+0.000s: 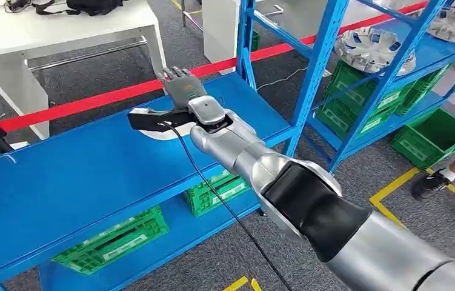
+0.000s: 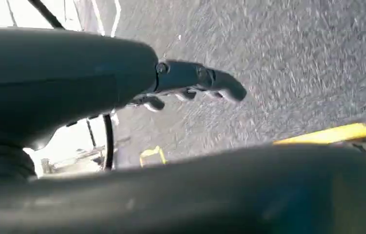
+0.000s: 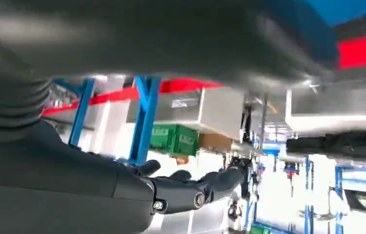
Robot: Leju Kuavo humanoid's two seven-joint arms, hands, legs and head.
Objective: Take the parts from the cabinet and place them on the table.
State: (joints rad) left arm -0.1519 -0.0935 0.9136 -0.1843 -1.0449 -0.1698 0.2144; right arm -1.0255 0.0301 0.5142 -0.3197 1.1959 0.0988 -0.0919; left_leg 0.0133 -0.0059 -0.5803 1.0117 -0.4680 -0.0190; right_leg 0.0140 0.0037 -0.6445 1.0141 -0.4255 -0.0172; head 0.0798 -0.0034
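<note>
Right hand stretched flat over blue shelf, fingers apart and empty, white part under the wrist, left hand loosely spread over grey floor (empty too), crate labels unreadable.

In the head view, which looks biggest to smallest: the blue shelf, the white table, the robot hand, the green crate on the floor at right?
1. Blue shelf
2. White table
3. Green crate
4. Right robot hand

The crate and hand look close in size; differing camera distances leave that order unsure.
</note>
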